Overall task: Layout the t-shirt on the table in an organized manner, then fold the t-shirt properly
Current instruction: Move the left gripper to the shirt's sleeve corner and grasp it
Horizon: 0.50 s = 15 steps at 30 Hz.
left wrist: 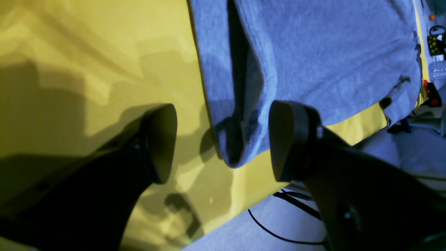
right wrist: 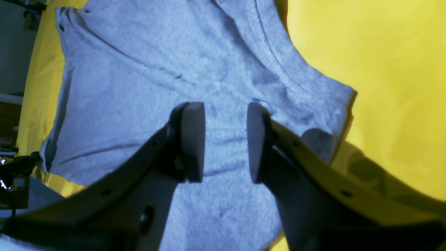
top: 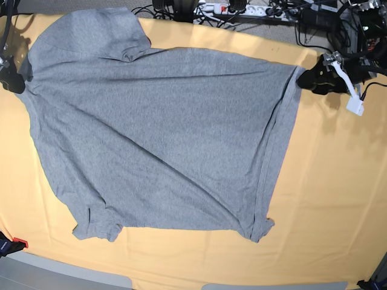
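Note:
The grey t-shirt [top: 163, 133] lies spread out, plain side up, on the yellow-orange table [top: 326, 199], with diagonal creases and one sleeve bunched at the far left. My left gripper [top: 307, 78] sits at the shirt's far right hem corner. In the left wrist view it [left wrist: 223, 143] is open wide, and the folded corner of the t-shirt [left wrist: 331, 52] lies loose between the fingers [left wrist: 163, 143] on the table [left wrist: 87, 69]. My right gripper [top: 11, 77] is at the left edge by the shoulder. It [right wrist: 224, 139] hangs over the t-shirt [right wrist: 139, 87] with its jaws apart and nothing gripped.
Cables and a power strip [top: 236, 9] run beyond the table's far edge. A black cable [left wrist: 278, 233] lies on the floor below the table edge near my left gripper. A small red object [top: 20, 243] sits at the near left corner.

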Each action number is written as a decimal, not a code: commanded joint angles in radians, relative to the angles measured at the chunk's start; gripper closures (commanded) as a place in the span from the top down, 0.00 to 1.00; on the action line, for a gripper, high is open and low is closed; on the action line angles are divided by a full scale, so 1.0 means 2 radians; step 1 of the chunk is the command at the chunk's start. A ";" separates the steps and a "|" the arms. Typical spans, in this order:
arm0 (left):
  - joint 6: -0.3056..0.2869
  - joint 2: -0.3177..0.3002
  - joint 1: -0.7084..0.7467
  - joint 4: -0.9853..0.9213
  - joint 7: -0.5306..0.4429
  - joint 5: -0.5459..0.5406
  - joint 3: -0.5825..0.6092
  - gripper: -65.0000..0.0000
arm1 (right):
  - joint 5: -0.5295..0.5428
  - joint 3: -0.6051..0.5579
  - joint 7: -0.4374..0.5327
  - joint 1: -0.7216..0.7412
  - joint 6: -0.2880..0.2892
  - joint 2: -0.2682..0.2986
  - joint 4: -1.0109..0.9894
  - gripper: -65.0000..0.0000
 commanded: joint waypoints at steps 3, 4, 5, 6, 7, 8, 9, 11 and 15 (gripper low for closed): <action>0.003 -0.003 0.002 0.005 0.006 0.002 0.005 0.66 | 0.014 0.004 0.008 0.000 0.003 0.013 0.009 0.35; 0.003 -0.003 0.004 0.005 0.006 -0.002 0.012 0.66 | 0.014 0.004 0.008 0.000 0.003 0.013 0.009 0.35; 0.003 -0.003 0.008 0.005 0.006 -0.009 0.021 0.66 | 0.014 0.004 0.008 0.000 0.003 0.013 0.009 0.35; 0.002 -0.003 0.011 0.005 0.006 -0.013 0.030 0.66 | 0.014 0.004 0.008 0.000 0.003 0.013 0.009 0.35; 0.002 -0.003 0.014 0.005 0.006 -0.013 0.041 0.66 | 0.014 0.004 0.008 0.000 0.003 0.013 0.009 0.35; 0.000 -0.003 0.014 0.005 0.006 -0.012 0.050 0.66 | 0.014 0.004 0.008 0.000 0.003 0.013 0.009 0.35; 0.000 -0.003 0.014 0.005 0.006 -0.012 0.059 0.66 | 0.014 0.004 0.008 0.000 0.003 0.013 0.009 0.35; 0.001 -0.003 0.014 0.005 0.006 -0.012 0.073 0.65 | 0.014 0.004 0.008 0.000 0.003 0.013 0.009 0.35; -0.002 -0.003 0.014 0.005 -0.001 0.003 0.085 0.18 | 0.014 0.004 0.008 0.000 0.003 0.013 0.009 0.35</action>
